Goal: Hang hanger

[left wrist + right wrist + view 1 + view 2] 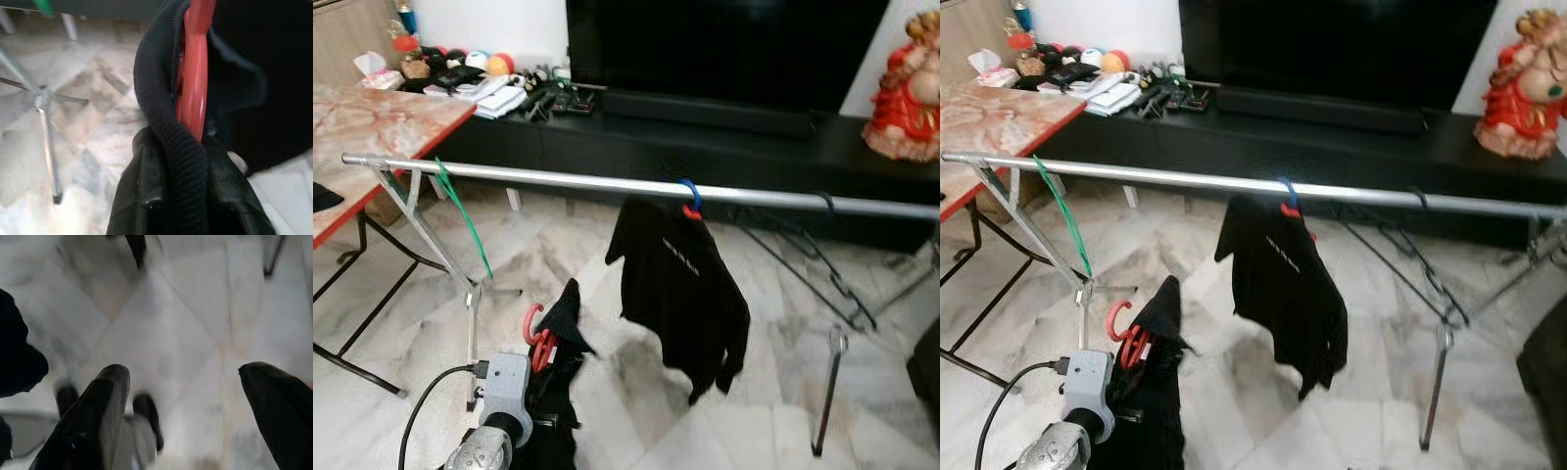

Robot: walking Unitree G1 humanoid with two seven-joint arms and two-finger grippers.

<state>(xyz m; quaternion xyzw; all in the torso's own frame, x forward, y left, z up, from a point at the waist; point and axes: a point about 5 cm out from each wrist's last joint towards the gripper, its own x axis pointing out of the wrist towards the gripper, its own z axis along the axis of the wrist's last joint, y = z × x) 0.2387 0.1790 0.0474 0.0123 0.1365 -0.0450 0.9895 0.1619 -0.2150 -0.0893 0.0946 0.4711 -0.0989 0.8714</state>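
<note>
My left gripper (188, 196) is shut on a red hanger (539, 340) that carries a black garment (566, 382); I hold it low at the front, below the silver drying rail (558, 179). In the left wrist view the red hanger (195, 83) runs up between my fingers with black cloth (161, 98) wrapped around it. A black shirt (680, 294) hangs from the rail on a hanger with a blue hook (689, 191). A green hanger (460, 211) hangs near the rail's left end. My right gripper (183, 396) is open over the marble floor.
Black empty hangers (822, 259) hang toward the rail's right end. A marble-top folding table (372, 122) stands at the left. Behind the rack is a low black TV console (724, 147) with a cluttered left end and a red figurine (906, 93).
</note>
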